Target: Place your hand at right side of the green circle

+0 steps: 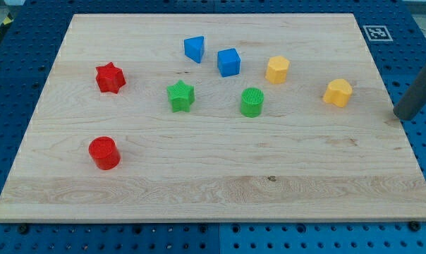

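Observation:
The green circle [252, 102] stands near the middle of the wooden board [213, 190]. My rod comes in from the view's right edge, and my tip [398, 114] rests at the board's right edge. The tip is far to the right of the green circle, about level with it. A yellow block [338, 92] lies between them, a little higher up in the view.
A green star [180, 96] lies left of the green circle. A blue triangle [195, 49], a blue cube [228, 62] and a second yellow block [277, 69] lie above it. A red star [110, 77] and a red cylinder [104, 153] are at the left.

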